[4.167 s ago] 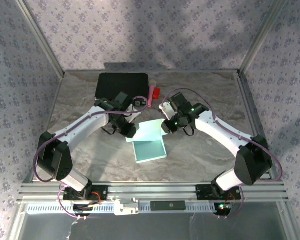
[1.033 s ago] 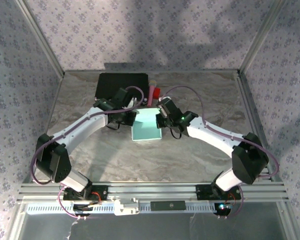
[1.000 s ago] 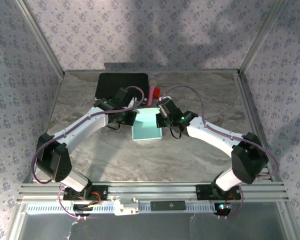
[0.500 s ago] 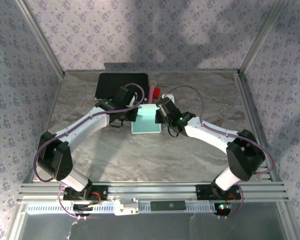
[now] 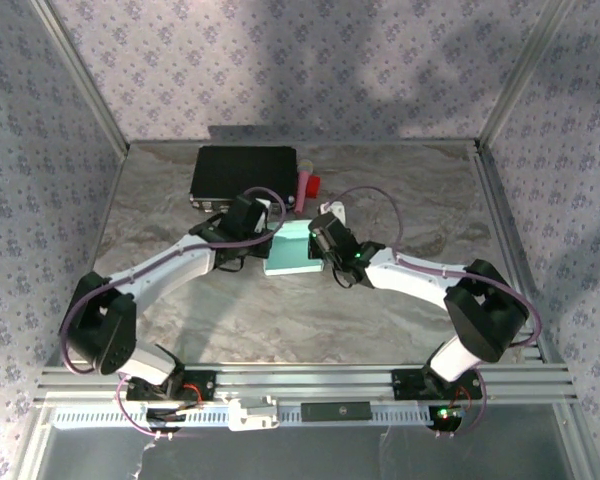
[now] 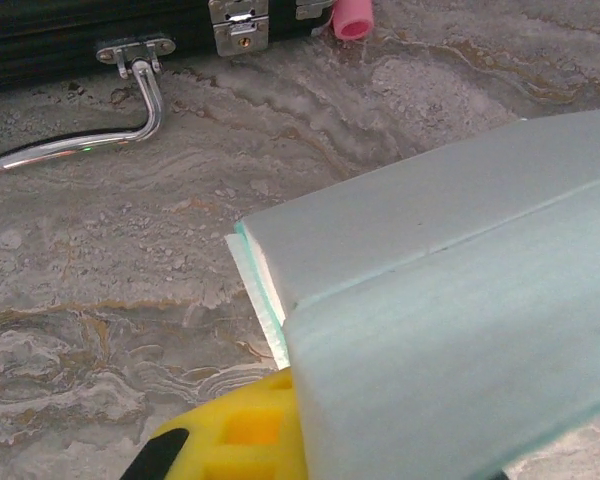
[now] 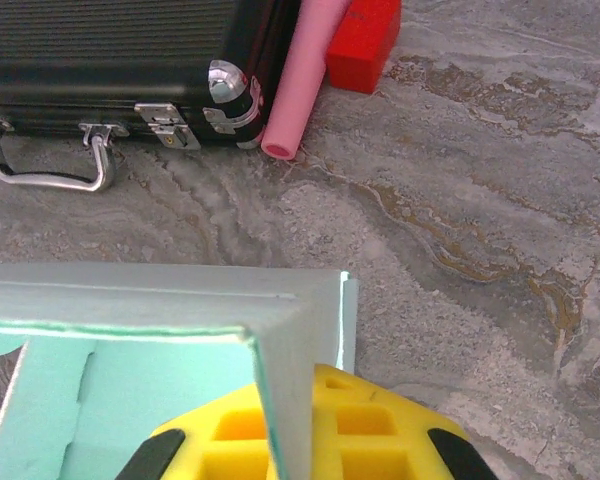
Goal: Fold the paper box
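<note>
The paper box [image 5: 288,252], pale light-blue card with folded-up walls, sits at mid-table between my two grippers. My left gripper [image 5: 263,236] is shut on its left wall. In the left wrist view the box [image 6: 430,320] covers most of the jaws, and one yellow finger [image 6: 235,440] shows beside the card. My right gripper [image 5: 316,238] is shut on the right wall. In the right wrist view the box [image 7: 160,310] shows its corner, with a card wall pinched between the yellow fingers [image 7: 365,435].
A black case [image 5: 242,172] with metal latches lies just behind the box, also in the wrist views [image 6: 80,25] [image 7: 110,50]. A pink tube [image 5: 304,186] and a red block [image 5: 315,183] lie at its right end. Bare marble table [image 5: 410,200] spreads to the right.
Both arms have sunk lower and stretched forward while holding the box. The box has stayed between the grippers near the case and looks more closed up from above.
</note>
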You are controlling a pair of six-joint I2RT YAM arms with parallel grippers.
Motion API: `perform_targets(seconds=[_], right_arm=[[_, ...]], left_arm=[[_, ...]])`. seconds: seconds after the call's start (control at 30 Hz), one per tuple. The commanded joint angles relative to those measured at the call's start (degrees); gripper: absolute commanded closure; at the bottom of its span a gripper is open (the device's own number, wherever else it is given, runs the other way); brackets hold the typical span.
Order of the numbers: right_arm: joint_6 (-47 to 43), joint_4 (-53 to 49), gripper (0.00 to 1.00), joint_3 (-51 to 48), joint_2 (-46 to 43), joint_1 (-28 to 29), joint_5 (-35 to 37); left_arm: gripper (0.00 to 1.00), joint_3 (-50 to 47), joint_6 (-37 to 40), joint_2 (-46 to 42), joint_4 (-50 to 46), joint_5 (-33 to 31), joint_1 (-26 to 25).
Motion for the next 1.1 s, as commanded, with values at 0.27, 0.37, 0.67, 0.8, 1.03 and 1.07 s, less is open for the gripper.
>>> perform_targets(seconds=[0.27, 0.37, 0.67, 0.8, 1.03, 1.07], right_arm=[[-3.2, 8.4, 1.0, -5.5, -0.8, 4.4, 3.8], [-3.8, 9.6, 1.0, -6.8, -1.0, 5.2, 4.8], [-5.7, 14.8, 0.98, -13.0, -3.5, 5.8, 5.7], [-5.9, 15.8, 0.97, -13.7, -2.9, 6.0, 4.2], [-4.8, 15.7, 0.94, -14.6, -1.8, 6.8, 5.8], [-4.6, 15.6, 0.94, -14.8, -1.9, 6.8, 5.9]], left_arm=[[0.94, -7.2, 1.0, -5.1, 13.2, -1.1, -4.8], [0.93, -9.7, 0.9, -6.3, 15.5, -2.1, -5.3], [0.88, -19.2, 1.5, -10.4, 25.1, -3.3, -7.1], [0.88, -20.9, 0.7, -9.6, 27.4, -3.1, -7.3], [0.88, -22.6, -0.6, -8.7, 28.5, -4.9, -9.2], [0.88, -22.9, -0.7, -8.7, 28.9, -5.3, -9.6]])
